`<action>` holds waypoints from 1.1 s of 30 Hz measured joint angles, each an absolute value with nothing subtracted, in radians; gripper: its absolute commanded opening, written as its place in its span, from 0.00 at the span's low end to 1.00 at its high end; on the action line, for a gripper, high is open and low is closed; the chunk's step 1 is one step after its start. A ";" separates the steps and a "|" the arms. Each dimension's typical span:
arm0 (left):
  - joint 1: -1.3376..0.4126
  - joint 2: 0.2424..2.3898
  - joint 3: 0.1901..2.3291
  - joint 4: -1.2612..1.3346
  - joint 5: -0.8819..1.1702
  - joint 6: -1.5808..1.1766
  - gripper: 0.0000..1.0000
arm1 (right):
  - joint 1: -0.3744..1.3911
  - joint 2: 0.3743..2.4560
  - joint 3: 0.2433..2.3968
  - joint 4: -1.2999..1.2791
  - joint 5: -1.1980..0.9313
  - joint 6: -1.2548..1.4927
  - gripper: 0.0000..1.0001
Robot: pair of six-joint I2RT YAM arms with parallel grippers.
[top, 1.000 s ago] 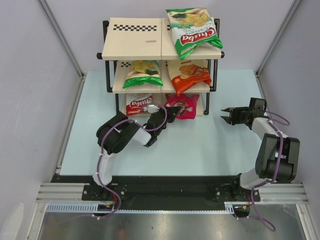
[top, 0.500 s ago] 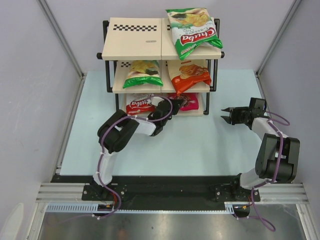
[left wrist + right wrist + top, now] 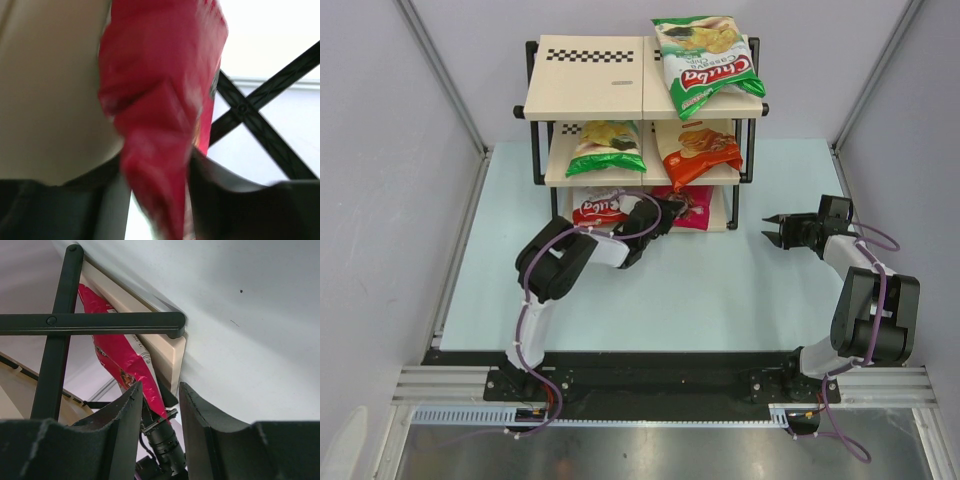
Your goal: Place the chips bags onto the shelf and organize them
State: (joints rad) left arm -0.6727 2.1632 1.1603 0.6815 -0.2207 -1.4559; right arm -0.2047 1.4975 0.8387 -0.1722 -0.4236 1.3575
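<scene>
Left wrist: magenta bag [image 3: 160, 90] end-on

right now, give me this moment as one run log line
left gripper: bottom tier, magenta bag between fingers, grip unclear | right gripper: open, empty, right of shelf

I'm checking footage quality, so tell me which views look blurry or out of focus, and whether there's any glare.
Left wrist view: the magenta bag is mid-frame, smeared and out of focus. Right wrist view: the shelf is crisp but dark against bright walls. Top view: sharp, evenly lit, only small highlights on the glossy green bag on the top board.
</scene>
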 measured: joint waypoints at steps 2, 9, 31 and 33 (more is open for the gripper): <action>-0.676 2.160 1.160 0.669 -0.207 -1.455 0.54 | -0.203 1.497 0.839 -0.171 -0.424 1.357 0.40; -0.678 2.111 1.145 0.622 -0.154 -1.456 0.44 | -0.198 1.497 0.839 -0.174 -0.423 1.357 0.41; -0.686 2.190 1.356 0.468 -0.131 -1.530 0.02 | -0.204 1.496 0.839 -0.183 -0.416 1.356 0.41; -0.690 2.190 1.356 0.456 -0.138 -1.528 0.13 | -0.205 1.496 0.839 -0.183 -0.416 1.356 0.41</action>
